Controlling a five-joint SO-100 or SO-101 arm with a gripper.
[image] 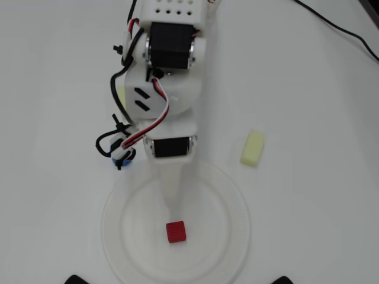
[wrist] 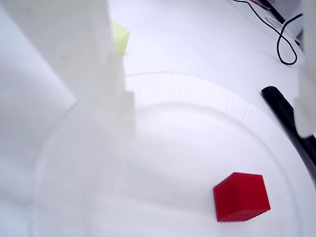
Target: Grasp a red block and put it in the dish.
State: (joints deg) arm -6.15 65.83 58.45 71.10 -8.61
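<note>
Wrist view, nearest: small bright red cube with a finely textured surface [wrist: 241,197], lying free inside the large round white ribbed plate [wrist: 207,94], one corner turned toward the camera. Likely light and rigid; its grippy opposite flat faces offer the best hold. No long axis. Above, white two-finger gripper [image: 172,204] stands apart from it, holding nothing; jaw spread indeterminate. Beyond: pale yellow oblong block [image: 253,148].

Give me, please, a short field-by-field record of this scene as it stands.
red block: lying in the dish, free of the gripper
dish: white, round, on the table
gripper: above the dish, holding nothing; open or shut cannot be told
yellow block: on the table, right of the dish in the overhead view
task: block is in the dish
</note>
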